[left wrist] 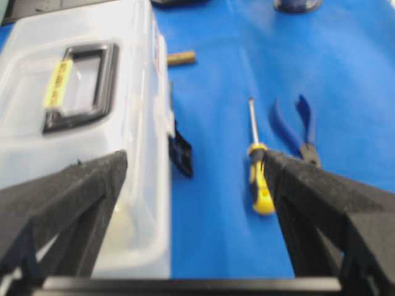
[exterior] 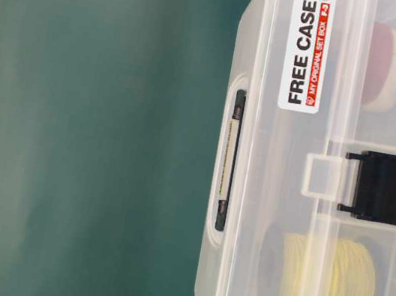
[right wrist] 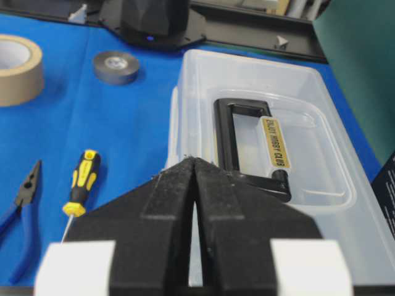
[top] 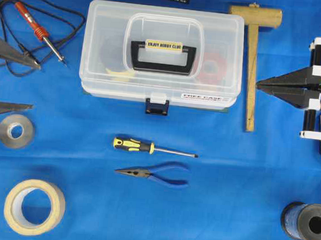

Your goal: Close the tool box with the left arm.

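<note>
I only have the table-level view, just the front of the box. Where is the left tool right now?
Observer: In the overhead view the left tool is at the left edge of the table, apart from the box, wide open and empty.
Operator: And the right one?
Observer: The right tool is shut and points toward the box's right end, with its tip close to the handle of a wooden mallet.
Operator: Is anything lying in front of the latch?
Observer: A screwdriver and, beyond it, pliers. Both are apart from the latch.
</note>
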